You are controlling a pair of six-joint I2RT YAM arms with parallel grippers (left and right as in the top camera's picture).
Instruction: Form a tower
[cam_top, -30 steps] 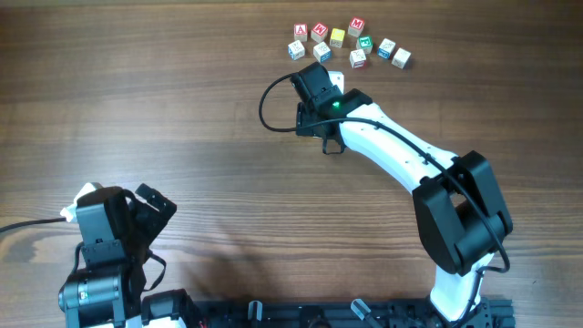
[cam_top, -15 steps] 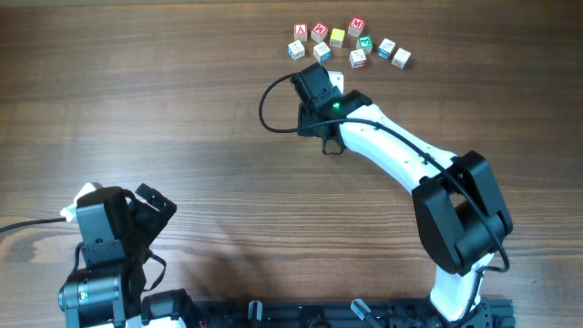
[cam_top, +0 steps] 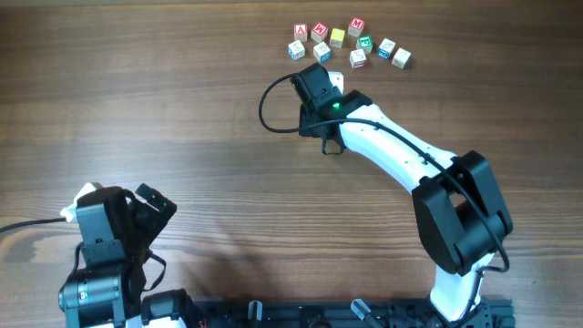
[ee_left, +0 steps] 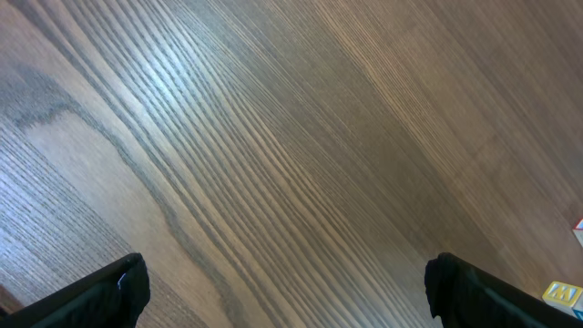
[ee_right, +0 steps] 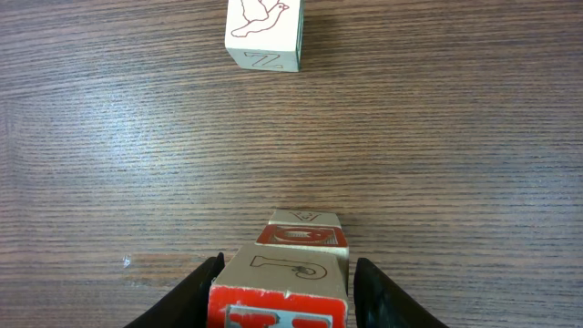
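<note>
**A:** Start at the left. What is the left pincer (ee_left: 287, 278) doing?

**B:** Nothing useful. It hangs over bare surface (ee_left: 273, 137) near its own base, with its fingers spread as wide as they go and nothing between them.

**A:** And the right pincer (ee_right: 286, 262)?

**B:** It is down at the tower (ee_right: 281, 273), which stands on the surface just short of the loose cubes (cam_top: 351, 41). Its fingers flank the upper cube (ee_right: 278, 296), one on each side and close in. One looks to touch, and a sliver of gap shows beside the other. I cannot tell whether it truly grips.

**A:** How should this step be done well?

**B:** As I read it, the pincer is working on the stack's top cube, so squareness matters. Both fingers should meet opposite faces flat and at the same time. Otherwise one pushes first and slides the upper cube off the lower cube (ee_right: 305, 232). Any lift or release should run straight up, with no sideways drag.

**A:** Which way does the tower point?

**B:** I judge that its long axis runs upright, off the surface. The lower cube peeks out beyond the upper one, which may be the camera's slant or a slight offset. The red faces turn toward the wrist camera. The far side looks toward the bird cube (ee_right: 264, 35), well apart.
</note>
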